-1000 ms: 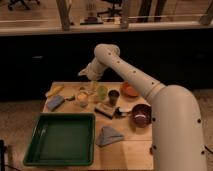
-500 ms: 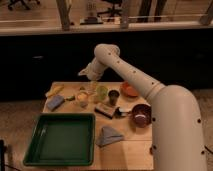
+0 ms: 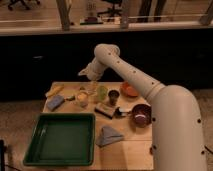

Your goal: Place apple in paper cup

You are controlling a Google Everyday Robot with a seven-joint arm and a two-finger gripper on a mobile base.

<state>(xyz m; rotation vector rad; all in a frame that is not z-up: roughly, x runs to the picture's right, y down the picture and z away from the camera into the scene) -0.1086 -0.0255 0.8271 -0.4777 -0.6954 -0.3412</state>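
Note:
The paper cup (image 3: 81, 101) stands on the wooden table (image 3: 130, 147), left of the light green cup (image 3: 102, 93). A small pale-yellow round thing, the apple (image 3: 81, 95), shows at the paper cup's mouth and seems to sit in it. My gripper (image 3: 93, 86) hangs from the white arm just behind and to the right of the paper cup, between it and the green cup, well above them. It holds nothing that I can see.
A banana (image 3: 54, 91) and a blue sponge (image 3: 56, 103) lie at the left. A dark brown cup (image 3: 114, 96), an orange plate (image 3: 129, 90) and a brown bowl (image 3: 141, 115) are at the right. A green tray (image 3: 62, 139) and a grey cloth (image 3: 109, 135) are in front.

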